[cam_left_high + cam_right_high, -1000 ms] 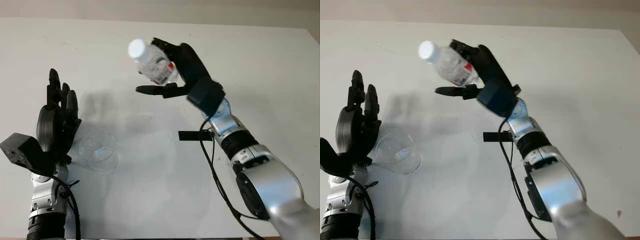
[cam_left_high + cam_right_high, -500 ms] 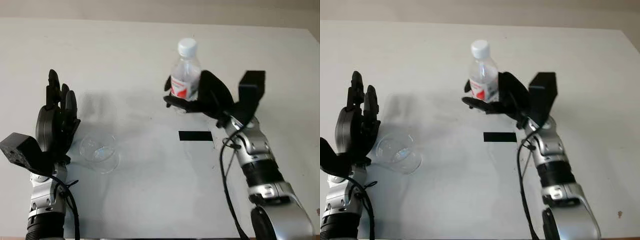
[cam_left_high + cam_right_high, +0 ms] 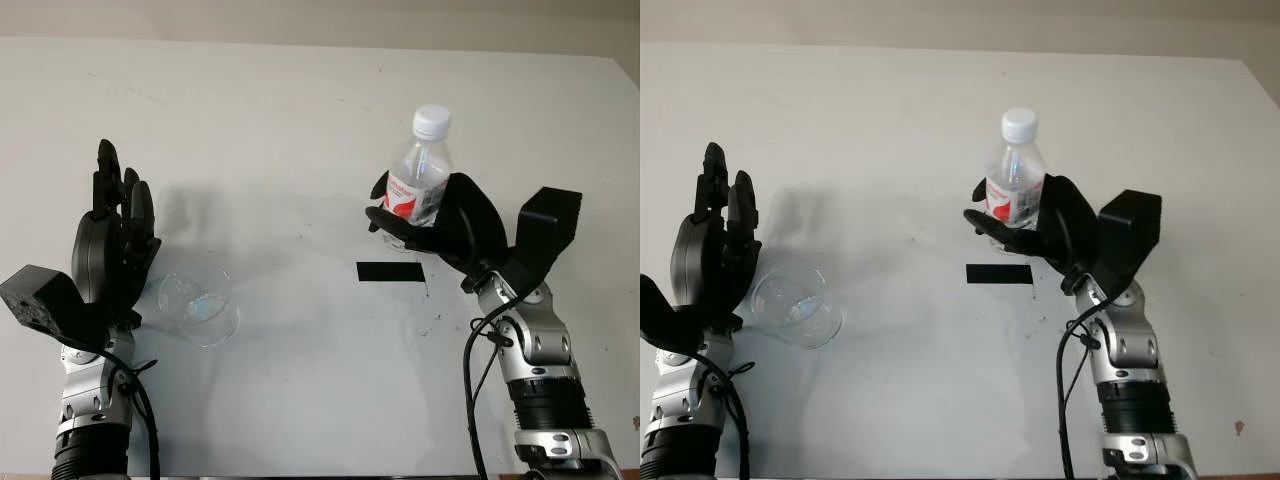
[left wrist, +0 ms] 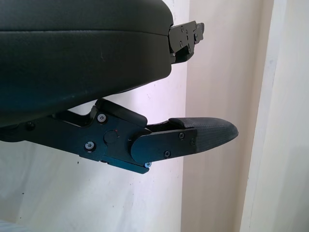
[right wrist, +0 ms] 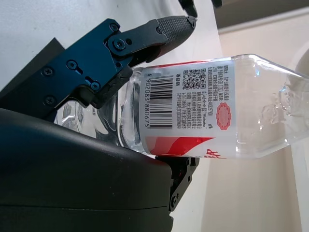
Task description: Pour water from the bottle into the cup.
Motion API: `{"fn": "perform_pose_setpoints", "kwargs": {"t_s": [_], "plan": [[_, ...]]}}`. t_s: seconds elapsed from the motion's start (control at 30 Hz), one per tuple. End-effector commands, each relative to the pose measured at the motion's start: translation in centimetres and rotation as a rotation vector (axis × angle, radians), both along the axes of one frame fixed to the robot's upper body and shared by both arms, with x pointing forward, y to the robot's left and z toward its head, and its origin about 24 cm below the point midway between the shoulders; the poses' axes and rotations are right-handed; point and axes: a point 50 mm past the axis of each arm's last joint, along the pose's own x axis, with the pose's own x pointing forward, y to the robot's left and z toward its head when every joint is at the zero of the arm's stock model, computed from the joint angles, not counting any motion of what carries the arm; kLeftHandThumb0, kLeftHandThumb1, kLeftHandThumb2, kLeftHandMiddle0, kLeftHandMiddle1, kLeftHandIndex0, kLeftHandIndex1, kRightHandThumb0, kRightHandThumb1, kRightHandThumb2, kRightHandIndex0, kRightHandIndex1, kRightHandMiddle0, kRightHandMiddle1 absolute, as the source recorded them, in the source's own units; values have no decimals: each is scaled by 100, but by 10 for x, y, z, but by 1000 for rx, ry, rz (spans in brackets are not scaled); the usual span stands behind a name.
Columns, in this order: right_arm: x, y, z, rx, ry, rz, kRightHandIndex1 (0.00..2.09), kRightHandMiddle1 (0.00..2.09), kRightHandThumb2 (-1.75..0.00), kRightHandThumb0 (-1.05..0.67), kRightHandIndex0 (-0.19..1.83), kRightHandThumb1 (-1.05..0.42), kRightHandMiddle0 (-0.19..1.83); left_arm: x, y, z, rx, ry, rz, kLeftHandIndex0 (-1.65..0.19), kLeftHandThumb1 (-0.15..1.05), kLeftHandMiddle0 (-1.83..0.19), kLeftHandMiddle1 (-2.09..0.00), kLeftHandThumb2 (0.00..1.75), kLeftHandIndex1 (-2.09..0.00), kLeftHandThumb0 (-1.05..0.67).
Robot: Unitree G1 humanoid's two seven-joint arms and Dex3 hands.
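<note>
A clear plastic bottle (image 3: pixel 419 175) with a white cap and red label stands upright in my right hand (image 3: pixel 440 222), which is shut on it at the table's right of centre. The label and barcode of the bottle (image 5: pixel 203 108) show close up in the right wrist view, with a finger (image 5: pixel 145 34) wrapped over it. A clear plastic cup (image 3: pixel 198 303) sits on the white table at the left. My left hand (image 3: pixel 112 245) is open and raised just left of the cup, palm toward it, not touching it that I can see.
A strip of black tape (image 3: pixel 391 271) lies on the table (image 3: pixel 300 120) just below the bottle. The table's far edge meets a beige wall at the top.
My right hand swung the bottle from tilted near the cup side back to upright, and carried it rightward to above the black tape. The left hand and cup stayed put.
</note>
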Motion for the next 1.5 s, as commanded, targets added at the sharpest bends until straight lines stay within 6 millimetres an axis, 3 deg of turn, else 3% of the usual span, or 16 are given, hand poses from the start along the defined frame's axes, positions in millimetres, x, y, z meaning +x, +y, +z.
{"fn": "perform_pose_setpoints", "kwargs": {"t_s": [0.0,0.3,1.03,1.47], "plan": [[-3,0,0,1,-28,-24,209,209,-37,-43,107,-105,63,-2,1,-1,-4,0,6,19,105,19,0,55,0,-75],[-7,9,-19,50,29,-69,209,209,-34,-45,99,-105,55,-3,5,-1,3,-1,14,19,105,19,0,56,0,-74],[-9,16,-28,68,54,-36,209,209,-34,-47,103,-105,59,-4,7,0,6,-4,9,19,105,19,0,54,0,-74],[-10,14,-35,59,21,-33,209,209,-28,-50,92,-105,51,-4,8,1,13,-3,4,19,105,19,0,54,0,-74]]}}
